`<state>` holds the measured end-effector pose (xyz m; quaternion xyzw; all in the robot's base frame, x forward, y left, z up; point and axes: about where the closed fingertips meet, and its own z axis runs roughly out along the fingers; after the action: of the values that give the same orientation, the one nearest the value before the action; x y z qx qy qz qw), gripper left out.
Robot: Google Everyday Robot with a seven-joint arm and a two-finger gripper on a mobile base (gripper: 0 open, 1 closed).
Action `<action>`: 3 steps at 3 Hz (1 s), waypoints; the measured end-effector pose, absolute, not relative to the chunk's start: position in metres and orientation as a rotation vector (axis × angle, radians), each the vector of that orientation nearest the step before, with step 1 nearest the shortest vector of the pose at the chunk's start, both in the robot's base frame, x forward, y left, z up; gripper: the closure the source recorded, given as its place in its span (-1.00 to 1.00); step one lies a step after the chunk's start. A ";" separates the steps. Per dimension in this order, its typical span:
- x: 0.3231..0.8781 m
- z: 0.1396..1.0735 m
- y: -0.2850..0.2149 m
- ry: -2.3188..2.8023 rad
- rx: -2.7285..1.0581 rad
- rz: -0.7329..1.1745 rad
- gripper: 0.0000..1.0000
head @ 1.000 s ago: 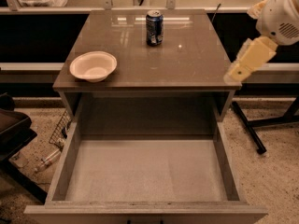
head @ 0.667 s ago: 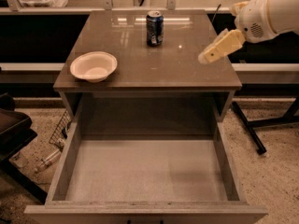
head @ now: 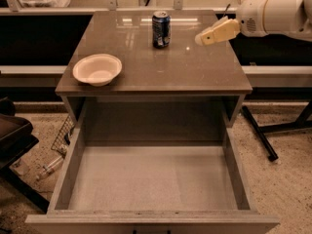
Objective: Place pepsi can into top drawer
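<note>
The pepsi can (head: 161, 29) stands upright at the back middle of the glossy brown cabinet top (head: 195, 67). The top drawer (head: 73, 165) is pulled fully open below and in front of the cabinet, with a pale bare bottom. My gripper (head: 204, 38) reaches in from the upper right on a white arm, hovering above the cabinet top's right back part, to the right of the can and apart from it. It holds nothing.
A white bowl (head: 97, 68) sits on the left side of the cabinet top. A dark chair (head: 12, 130) stands at the left, a black stand leg (head: 261, 135) at the right. A counter edge (head: 146, 6) runs behind the cabinet.
My gripper has moved left and back, from beside the cabinet's right edge to above its right back part, closer to the can. The can and bowl have not moved.
</note>
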<state>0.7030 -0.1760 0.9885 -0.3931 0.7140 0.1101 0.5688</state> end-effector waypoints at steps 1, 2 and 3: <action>0.703 0.989 -0.176 1.677 -0.923 0.258 -1.00; 0.728 0.976 -0.156 1.654 -0.871 0.341 -1.00; 0.769 0.956 -0.129 1.626 -0.807 0.412 -1.00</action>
<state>0.7693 -0.1292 0.9561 -0.3476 0.7005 0.1776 0.5974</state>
